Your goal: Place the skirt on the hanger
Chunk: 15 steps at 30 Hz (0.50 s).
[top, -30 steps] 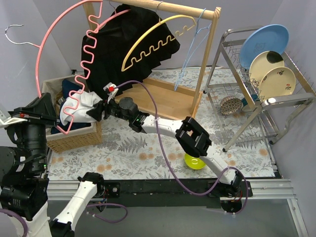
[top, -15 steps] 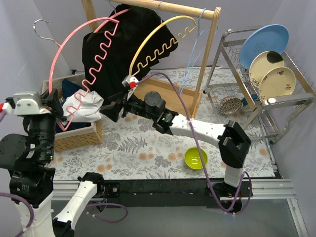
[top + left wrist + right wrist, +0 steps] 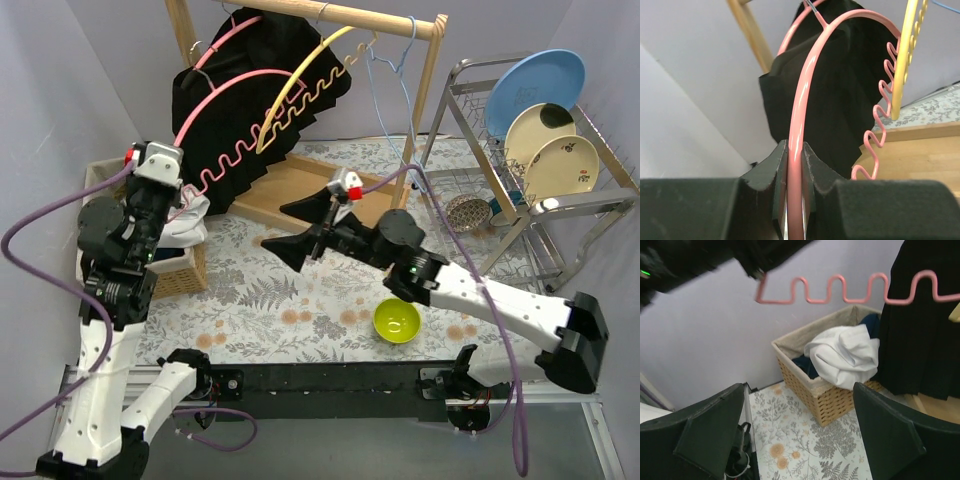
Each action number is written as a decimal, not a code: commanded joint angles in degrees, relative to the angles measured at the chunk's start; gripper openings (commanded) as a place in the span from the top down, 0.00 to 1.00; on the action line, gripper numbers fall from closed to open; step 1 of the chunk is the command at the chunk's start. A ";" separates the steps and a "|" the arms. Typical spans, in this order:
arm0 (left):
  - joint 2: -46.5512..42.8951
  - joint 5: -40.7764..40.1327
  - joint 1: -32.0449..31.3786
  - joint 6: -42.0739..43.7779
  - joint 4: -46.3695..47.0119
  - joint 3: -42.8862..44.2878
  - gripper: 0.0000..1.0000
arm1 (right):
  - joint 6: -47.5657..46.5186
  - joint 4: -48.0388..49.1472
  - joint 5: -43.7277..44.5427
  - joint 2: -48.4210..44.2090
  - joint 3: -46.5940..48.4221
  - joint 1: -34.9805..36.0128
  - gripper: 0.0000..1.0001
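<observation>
One hanger in left claw, skirt beyond

Black skirt hangs draped; the pink wavy hanger tilts across its front.

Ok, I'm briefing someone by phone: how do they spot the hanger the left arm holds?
Find the wooden rail at the back, where the black skirt hangs. Across the skirt's front runs the pink hanger, its low end pinched in the left gripper; to its right hang a yellow hanger and a blue hanger.
</observation>
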 commanded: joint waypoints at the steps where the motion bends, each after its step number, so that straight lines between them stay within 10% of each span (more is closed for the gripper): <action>1: 4.95 4.27 -0.18 0.94 10.86 1.20 1.00 | -1.16 0.77 2.15 -10.24 -2.91 0.34 0.03; 15: 18.76 8.93 -0.88 -1.96 27.47 2.87 1.00 | -1.60 -0.55 5.22 -25.73 -8.98 0.34 0.02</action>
